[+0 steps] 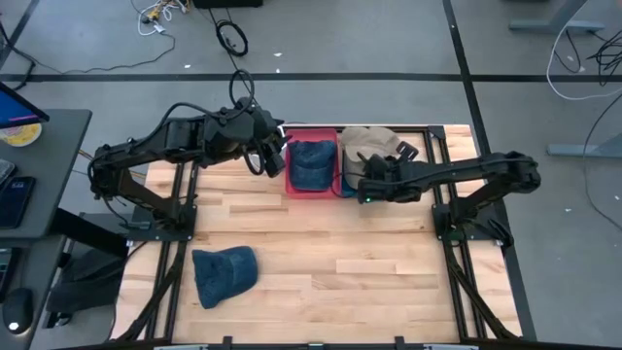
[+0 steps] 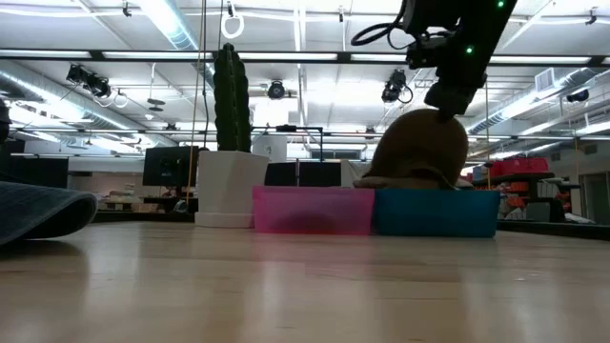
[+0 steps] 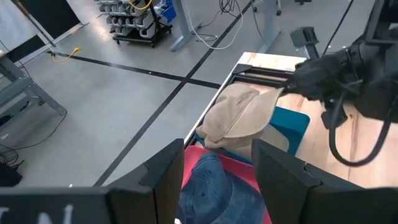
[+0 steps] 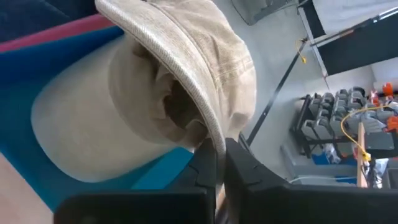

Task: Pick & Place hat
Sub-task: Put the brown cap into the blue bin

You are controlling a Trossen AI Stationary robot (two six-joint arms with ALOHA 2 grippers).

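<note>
Near the front left corner of the worktop point(image 1: 321, 243) lies a blue denim hat point(image 1: 224, 272), untouched and well apart from both arms; it is still to be moved, and nothing threatens it where it rests.

Toward the middle of the back edge, the left gripper point(image 1: 275, 156) hovers just beside the pink bin point(image 1: 311, 188), its fingers point(image 3: 163, 177) spread and holding nothing. A second denim hat point(image 1: 313, 161) already sits inside that bin. The risk here is crowding: the two arms are close together over neighbouring bins, so a sideways move by either one could knock the other or drag the denim hat out.

To the right, along the same back edge, the tan hat point(image 1: 372, 143) rests on the blue bin point(image 2: 436, 211), its crown mounded above the rim, not settled inside. The right gripper point(image 4: 217, 163) pinches the hat's edge, fingers pressed together on the fabric. If it lets go now, the hat may well stay perched on the rim or slide off behind the worktop. If the grip is only on a thin fold, lifting could let the fabric slip free. Pulling away without opening fully could drag the hat back out.
</note>
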